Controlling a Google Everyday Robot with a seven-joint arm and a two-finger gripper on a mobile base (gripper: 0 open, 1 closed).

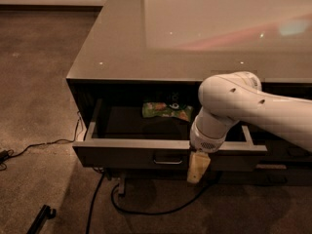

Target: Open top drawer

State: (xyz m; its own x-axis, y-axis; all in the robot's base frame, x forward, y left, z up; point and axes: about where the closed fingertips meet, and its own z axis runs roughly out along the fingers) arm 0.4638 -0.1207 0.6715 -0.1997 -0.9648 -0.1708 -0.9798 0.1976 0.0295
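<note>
The top drawer (126, 153) of the dark cabinet stands pulled out, its interior showing. Its small loop handle (168, 160) sits mid-front. My gripper (197, 167) hangs at the end of the white arm (229, 106), just right of the handle, in front of the drawer's front panel and reaching below its lower edge. It is apart from the handle. A green snack bag (167, 111) lies at the back of the drawer.
The glossy counter top (195, 28) overhangs the drawer. Black cables (141, 211) trail on the carpet under and left of the cabinet. A dark bar (41, 217) lies on the floor at lower left. A neighbouring drawer handle (270, 166) is at the right.
</note>
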